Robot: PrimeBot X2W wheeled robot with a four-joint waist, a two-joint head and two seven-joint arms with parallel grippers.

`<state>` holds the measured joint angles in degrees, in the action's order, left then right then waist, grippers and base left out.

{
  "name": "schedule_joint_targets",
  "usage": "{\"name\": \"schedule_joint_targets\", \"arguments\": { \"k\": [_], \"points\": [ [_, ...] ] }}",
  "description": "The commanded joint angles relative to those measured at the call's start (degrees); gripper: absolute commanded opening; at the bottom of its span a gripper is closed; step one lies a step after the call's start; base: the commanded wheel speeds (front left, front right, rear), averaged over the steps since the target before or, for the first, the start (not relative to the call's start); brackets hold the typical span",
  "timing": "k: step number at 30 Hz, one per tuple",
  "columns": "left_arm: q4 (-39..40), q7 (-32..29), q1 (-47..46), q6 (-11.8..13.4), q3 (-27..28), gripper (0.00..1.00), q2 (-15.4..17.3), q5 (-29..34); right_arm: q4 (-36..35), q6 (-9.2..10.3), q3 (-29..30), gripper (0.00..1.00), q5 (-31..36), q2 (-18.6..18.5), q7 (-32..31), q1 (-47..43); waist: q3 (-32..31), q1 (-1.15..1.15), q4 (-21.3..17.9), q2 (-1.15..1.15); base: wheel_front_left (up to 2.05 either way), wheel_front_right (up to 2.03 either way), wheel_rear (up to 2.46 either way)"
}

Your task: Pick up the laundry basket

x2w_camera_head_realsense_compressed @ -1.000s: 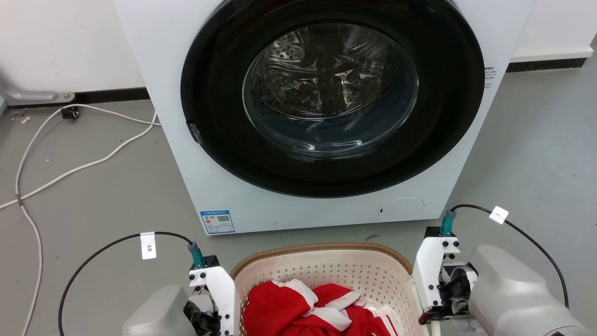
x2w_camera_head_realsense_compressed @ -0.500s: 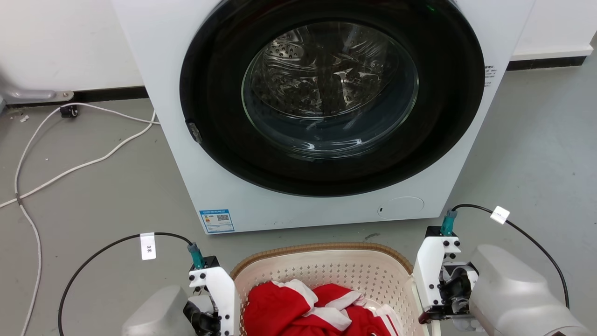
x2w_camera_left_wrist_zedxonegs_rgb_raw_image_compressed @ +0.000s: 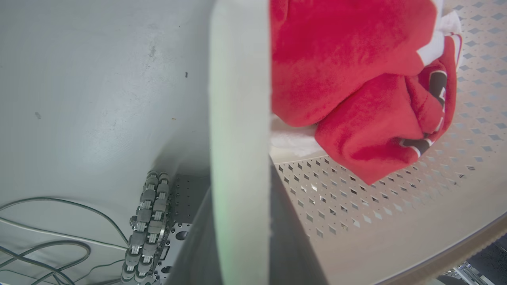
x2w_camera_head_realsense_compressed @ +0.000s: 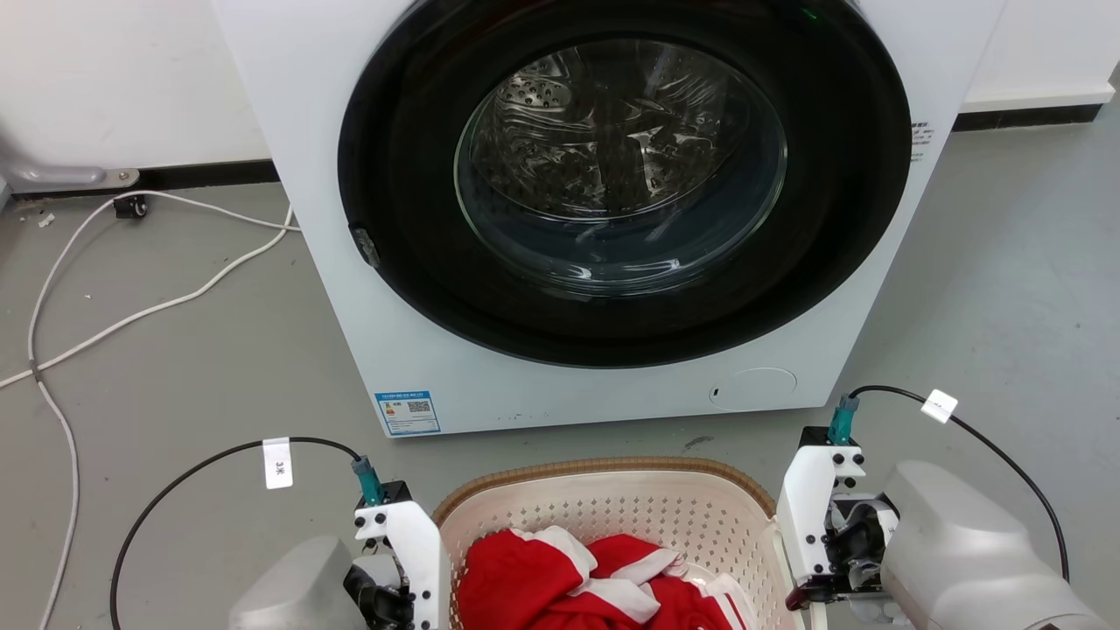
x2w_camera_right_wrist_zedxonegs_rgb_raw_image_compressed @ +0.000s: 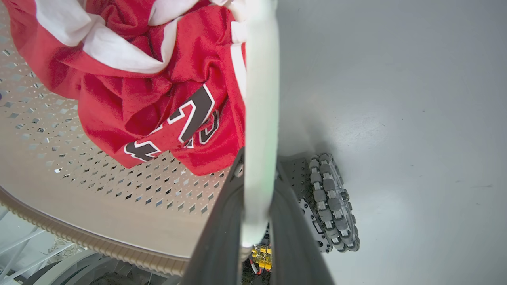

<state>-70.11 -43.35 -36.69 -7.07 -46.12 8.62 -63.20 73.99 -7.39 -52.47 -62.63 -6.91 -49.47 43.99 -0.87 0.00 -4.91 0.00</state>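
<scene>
The laundry basket (x2w_camera_head_realsense_compressed: 630,512) is down in front of the washing machine (x2w_camera_head_realsense_compressed: 350,289), between both arms. It looks like light, slightly flexy plastic with only a red jersey (x2w_camera_head_realsense_compressed: 560,577) inside, so I'd say the white side handles (x2w_camera_left_wrist_zedxonegs_rgb_raw_image_compressed: 239,99) are the spot to hold. The left gripper (x2w_camera_left_wrist_zedxonegs_rgb_raw_image_compressed: 239,186) pinches one and the right gripper (x2w_camera_right_wrist_zedxonegs_rgb_raw_image_compressed: 259,166) the other, but the basket's near half is cut off from above, so I can't tell if it's off the floor (x2w_camera_head_realsense_compressed: 175,367).

The basket (x2w_camera_head_realsense_compressed: 612,512) sits between the two claws, with the left claw (x2w_camera_left_wrist_zedxonegs_rgb_raw_image_compressed: 241,182) astride its left handle (x2w_camera_left_wrist_zedxonegs_rgb_raw_image_compressed: 239,99) and the right claw (x2w_camera_right_wrist_zedxonegs_rgb_raw_image_compressed: 259,162) astride its right handle (x2w_camera_right_wrist_zedxonegs_rgb_raw_image_compressed: 259,79). A garment (x2w_camera_head_realsense_compressed: 525,577) lies in it. Ahead of both claws, the washer (x2w_camera_head_realsense_compressed: 542,385) stands on the floor (x2w_camera_head_realsense_compressed: 175,394). Cables (x2w_camera_head_realsense_compressed: 203,287) lie ahead-left of the left claw.
</scene>
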Motion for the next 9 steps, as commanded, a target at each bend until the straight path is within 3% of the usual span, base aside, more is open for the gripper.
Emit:
{"name": "schedule_joint_targets", "arguments": {
  "k": [1,9],
  "points": [
    [0.79,0.21,-1.29,-0.76,0.04,0.0,-0.83,-0.83,-0.27,-0.19,0.26,0.0,0.14,0.75,-0.23,-0.76,0.05,0.0,0.05,0.0,0.0,0.0,0.0],
    [0.69,0.3,-1.38,-0.77,-0.41,0.0,-0.83,-1.35,-0.27,-0.19,0.73,0.0,0.49,0.82,-0.26,-0.91,0.07,0.0,0.1,0.0,0.0,0.0,0.0]
  ]
}}
